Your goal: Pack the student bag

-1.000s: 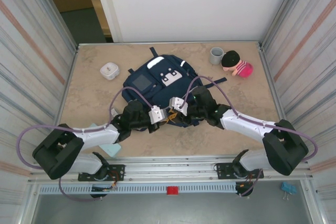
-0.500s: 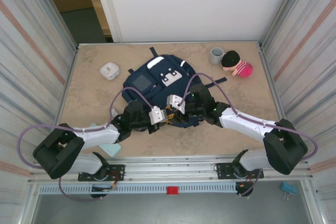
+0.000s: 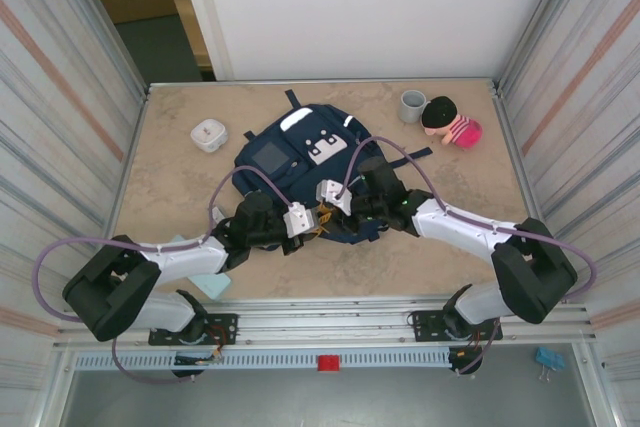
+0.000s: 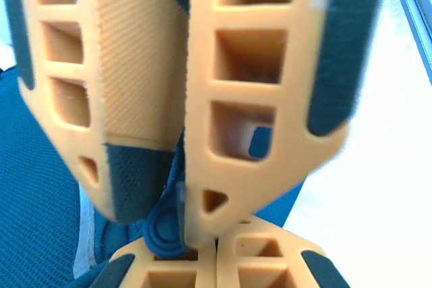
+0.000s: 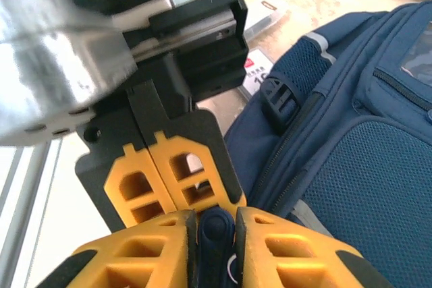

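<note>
Since before, the right arm [image 3: 460, 232] has slid a bit left. The right gripper [image 5: 216, 224] pinches a blue zip tab [image 5: 216, 237]; the left gripper [image 5: 169, 180] is squeezed tight just beside it. The bag [image 3: 300, 162] lies flat in the middle of the table [image 3: 180, 177].

A large navy blue fabric backpack [image 3: 300, 162] carries a white patch with dark dots [image 3: 325, 148], a grey square panel [image 3: 270, 157] and a thin white stripe [image 3: 296, 119]. Its side panel is blue mesh. The beige stone-look tabletop [image 3: 170, 197] has faint marbling. A small white square case [image 3: 209, 134], a grey cup [image 3: 412, 105] and a plush doll [image 3: 452, 125] with black hair and pink-and-white stripes are also there. The left gripper [image 4: 185, 234] and right gripper [image 5: 216, 234] have orange-yellow latticed fingers with dark pads. A rubber zip pull [image 4: 164, 228] is navy. The arms are white and black, with purple cables.
</note>
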You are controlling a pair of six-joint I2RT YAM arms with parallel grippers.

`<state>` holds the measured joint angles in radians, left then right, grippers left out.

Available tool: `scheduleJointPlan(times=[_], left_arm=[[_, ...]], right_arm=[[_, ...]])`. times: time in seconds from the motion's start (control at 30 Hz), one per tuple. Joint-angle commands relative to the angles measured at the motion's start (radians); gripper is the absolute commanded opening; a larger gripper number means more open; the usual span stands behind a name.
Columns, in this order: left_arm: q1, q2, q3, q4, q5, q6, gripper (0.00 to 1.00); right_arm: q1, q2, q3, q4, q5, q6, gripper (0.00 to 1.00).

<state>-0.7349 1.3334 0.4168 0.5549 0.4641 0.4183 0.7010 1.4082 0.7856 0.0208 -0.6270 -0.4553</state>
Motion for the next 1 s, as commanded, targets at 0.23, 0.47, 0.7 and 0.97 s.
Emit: scheduleJointPlan(times=[0.23,0.47,0.7,0.97], left_arm=[[-0.012,-0.034,0.028,0.054,0.012,0.014,0.00],[-0.011,-0.034,0.032,0.042,0.016,0.022,0.00],[-0.011,-0.025,0.039,0.048,0.018,0.025,0.00],[-0.016,-0.032,0.041,0.048,0.018,0.027,0.00]], right_arm=[[-0.092,-0.148,-0.029,-0.080,0.016,0.022,0.05],[-0.149,-0.227,-0.067,-0.146,-0.019,0.043,0.18],[-0.101,-0.091,0.036,-0.159,-0.032,0.273,0.48],[-0.035,0.043,0.105,-0.107,-0.032,0.353,0.52]])
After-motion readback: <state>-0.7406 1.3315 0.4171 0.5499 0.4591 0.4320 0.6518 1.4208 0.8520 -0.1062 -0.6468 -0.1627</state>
